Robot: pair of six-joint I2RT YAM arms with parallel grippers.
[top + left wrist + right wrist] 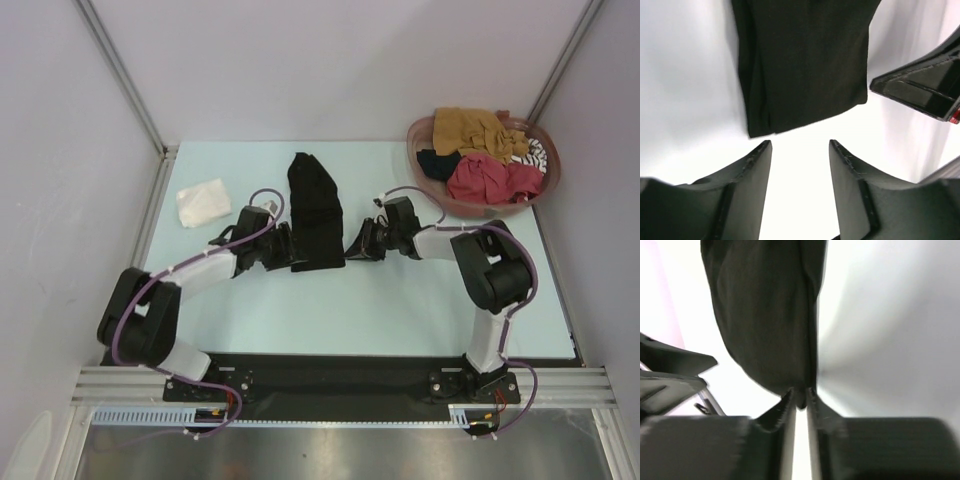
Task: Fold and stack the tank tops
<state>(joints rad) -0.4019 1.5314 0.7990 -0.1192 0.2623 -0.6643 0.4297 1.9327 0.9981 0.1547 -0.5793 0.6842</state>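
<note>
Black tank top (315,210), folded into a long narrow strip, lies in the middle of the pale table (400,310), running from far to near. A round reddish basket (478,209) sits at the far right corner, well apart from it. It holds a heap of loose garments: a mustard top (468,130) at the back, a red top (490,180) in front and a striped top (537,153) at the right rim. A white tank top (203,202), folded small, rests near the far left edge of the table.

The left gripper (800,145) sits low at the strip's near left corner, jaws apart with only bare table between them and the cloth's hem just beyond the tips. The right gripper (800,392) meets the strip's right side, jaws almost together with a fold of the black cloth pinched between the tips.
</note>
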